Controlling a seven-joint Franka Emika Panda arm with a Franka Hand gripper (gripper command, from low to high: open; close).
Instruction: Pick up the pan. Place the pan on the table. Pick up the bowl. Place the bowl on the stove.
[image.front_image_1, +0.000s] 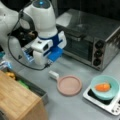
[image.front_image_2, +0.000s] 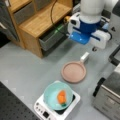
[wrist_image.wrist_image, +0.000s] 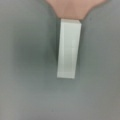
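In both front views we log the pan (image.front_image_1: 69, 85) flat on the grey surface (image.front_image_1: 75, 107), the bowl (image.front_image_1: 105, 87) on the stove (image.front_image_1: 111, 105), and the pincer (image.front_image_1: 51, 65) above the pan handle, open and empty. Wrist view: handle (wrist_image.wrist_image: 68, 48) and part of the pan; both placements look done.

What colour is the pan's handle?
White; the round salmon-pink pan's stubby handle shows best in the wrist view.

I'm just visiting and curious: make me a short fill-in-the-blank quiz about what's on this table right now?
1. The round teal bowl sits on the small white ____.
2. The salmon-pink pan with its white handle lies on the grey ____.
3. Inside the bowl lies something coloured ____.
4. The robot's hand hovers above the pan's ____.

Missing words: stove; table; orange; handle
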